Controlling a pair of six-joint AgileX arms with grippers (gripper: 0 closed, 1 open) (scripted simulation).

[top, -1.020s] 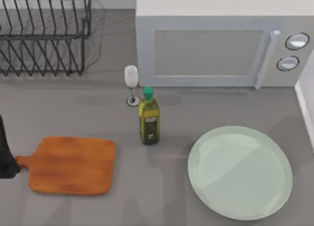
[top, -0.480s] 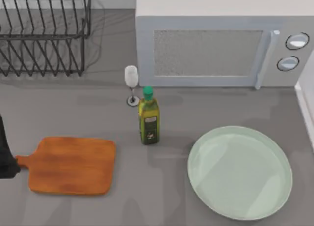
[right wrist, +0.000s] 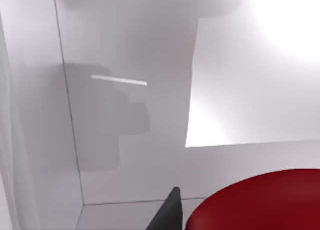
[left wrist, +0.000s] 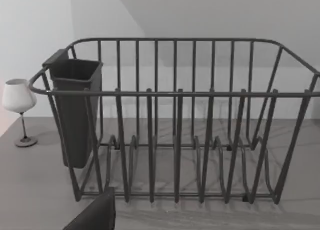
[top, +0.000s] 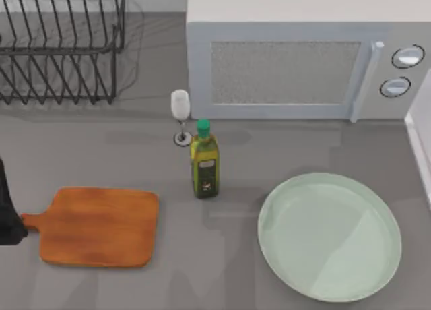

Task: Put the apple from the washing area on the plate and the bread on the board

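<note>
The red apple [right wrist: 260, 202] fills a corner of the right wrist view, lying inside a white-walled basin [right wrist: 125, 115]. One dark finger [right wrist: 169, 212] of my right gripper stands right beside the apple; whether it grips the fruit I cannot tell. The pale green plate [top: 279, 256] lies bare at the front right of the table. The orange-brown board [top: 97, 226] lies bare at the front left, handle pointing left. My left arm [top: 7, 212] rests at the left edge by that handle, and one finger [left wrist: 95, 215] of it faces the rack. The bread is out of view.
A black wire dish rack [top: 57, 47] with a dark cutlery holder [left wrist: 75, 110] stands at the back left. A microwave [top: 296, 60] fills the back. A wine glass [top: 180, 114] and a green-capped oil bottle [top: 205, 162] stand in the middle. A white edge [top: 421, 141] borders the right.
</note>
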